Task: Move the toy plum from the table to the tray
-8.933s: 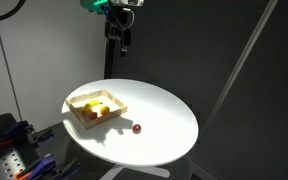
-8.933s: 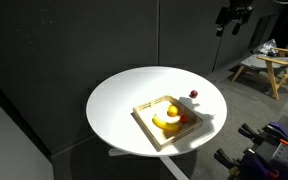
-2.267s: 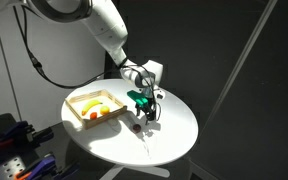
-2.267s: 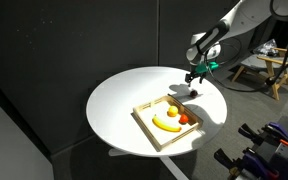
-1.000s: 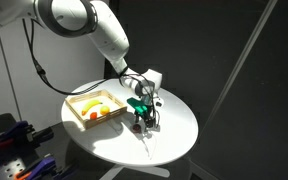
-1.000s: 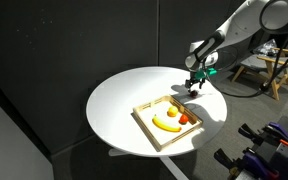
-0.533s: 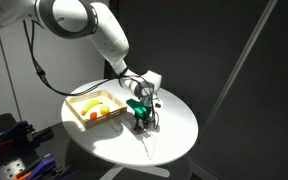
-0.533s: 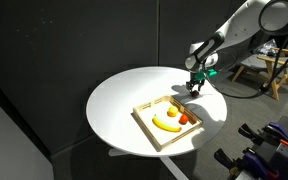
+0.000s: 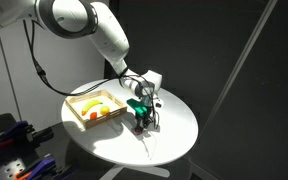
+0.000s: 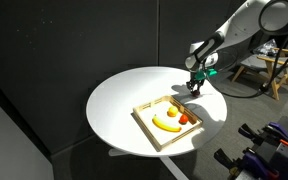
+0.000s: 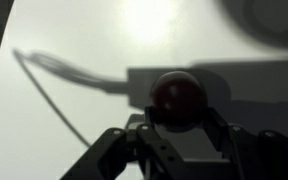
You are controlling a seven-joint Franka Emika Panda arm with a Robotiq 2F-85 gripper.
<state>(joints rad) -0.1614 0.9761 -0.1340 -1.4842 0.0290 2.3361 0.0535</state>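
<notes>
Claw (image 9: 141,122) sits low on the table (image 9: 176,138), jaws either side of the plum (image 11: 178,95), just beside the tray (image 10: 144,118). They pinch it. This looks like the grasp step; next comes a lift and a short carry over the rim.

One round white desk (image 10: 119,105) carries one light wooden tray (image 10: 146,128). In the tray lie what look like two yellow toy pieces (image 10: 165,124) and one orange-red piece (image 10: 184,119) at their 3 o'clock. There is one toy plum (image 11: 177,97) between two fingers (image 11: 112,152), one robot arm (image 9: 94,30), and one wooden armchair (image 10: 262,65) at the desk's 2 o'clock.
</notes>
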